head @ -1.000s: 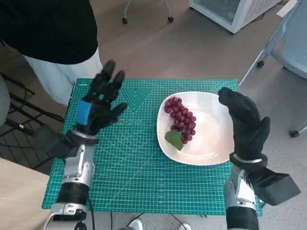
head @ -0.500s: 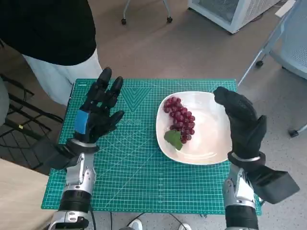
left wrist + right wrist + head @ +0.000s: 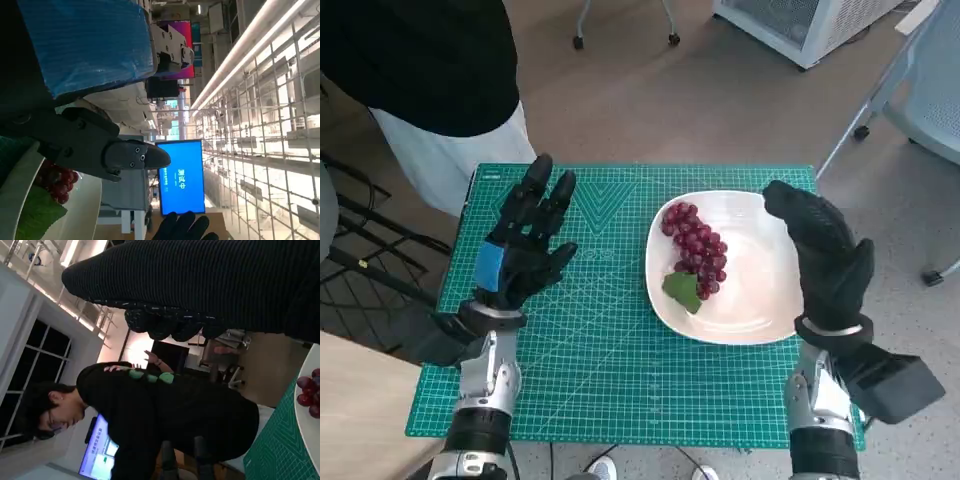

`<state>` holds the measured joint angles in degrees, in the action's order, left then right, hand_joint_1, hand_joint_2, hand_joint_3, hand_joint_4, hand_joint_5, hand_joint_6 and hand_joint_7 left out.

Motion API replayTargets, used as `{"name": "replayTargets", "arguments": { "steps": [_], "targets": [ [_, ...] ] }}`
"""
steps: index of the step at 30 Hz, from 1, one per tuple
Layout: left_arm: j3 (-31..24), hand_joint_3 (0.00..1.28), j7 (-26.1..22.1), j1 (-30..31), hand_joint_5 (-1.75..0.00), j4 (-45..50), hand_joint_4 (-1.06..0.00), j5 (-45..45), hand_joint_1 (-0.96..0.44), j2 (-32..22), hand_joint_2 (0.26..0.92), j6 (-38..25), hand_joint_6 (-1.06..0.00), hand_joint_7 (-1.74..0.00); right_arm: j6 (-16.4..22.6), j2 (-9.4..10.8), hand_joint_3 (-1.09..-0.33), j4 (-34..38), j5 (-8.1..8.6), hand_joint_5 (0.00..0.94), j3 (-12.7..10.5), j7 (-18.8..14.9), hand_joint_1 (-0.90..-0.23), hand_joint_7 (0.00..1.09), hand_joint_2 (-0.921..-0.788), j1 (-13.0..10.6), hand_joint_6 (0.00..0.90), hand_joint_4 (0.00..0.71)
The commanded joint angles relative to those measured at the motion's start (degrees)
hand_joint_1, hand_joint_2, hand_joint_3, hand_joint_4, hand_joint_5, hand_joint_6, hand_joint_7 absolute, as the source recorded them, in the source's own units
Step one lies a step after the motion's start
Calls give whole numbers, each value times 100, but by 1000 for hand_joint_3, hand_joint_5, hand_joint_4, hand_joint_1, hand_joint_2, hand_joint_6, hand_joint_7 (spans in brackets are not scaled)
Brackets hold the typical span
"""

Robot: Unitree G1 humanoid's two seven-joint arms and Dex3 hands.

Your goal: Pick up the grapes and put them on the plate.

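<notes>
A bunch of dark red grapes (image 3: 694, 250) with a green leaf lies on the white plate (image 3: 755, 300) at the right of the green cutting mat. The grapes (image 3: 57, 181) and the plate rim (image 3: 87, 210) also show in the left wrist view, and a few grapes (image 3: 310, 392) in the right wrist view. My left hand (image 3: 523, 240) hovers over the mat to the left of the plate, fingers spread, holding nothing. My right hand (image 3: 822, 248) is raised over the plate's right edge, fingers together and empty.
The green cutting mat (image 3: 610, 370) covers the small table. A person in a black top (image 3: 420, 60) stands at the table's far left corner, and appears again as the person (image 3: 150, 405) in the right wrist view. Chair legs (image 3: 880, 110) and a white unit stand on the floor beyond.
My left hand has drawn slightly back toward me and lower over the mat. My right hand has shifted a little to the left. Grapes and plate stay put.
</notes>
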<state>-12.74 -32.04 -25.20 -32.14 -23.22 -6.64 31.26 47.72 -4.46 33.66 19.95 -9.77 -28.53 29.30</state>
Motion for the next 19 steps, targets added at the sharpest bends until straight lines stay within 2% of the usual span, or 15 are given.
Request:
{"name": "replayTargets", "arguments": {
  "steps": [1, 19],
  "targets": [
    [-44, 265, -37, 109, -16, 159, -277, -76, -469, 16, 921, -46, -289, -26, -75, -27, -737, -7, -47, 1, -9, 19, -666, 255, -921, -121, 135, 461],
    [18, 260, -245, 356, -9, 485, -286, -122, -455, 66, 921, -262, -299, -18, -24, 7, -739, -37, -100, 1, 12, 58, -656, 271, -921, -138, 128, 461]
  ]
}}
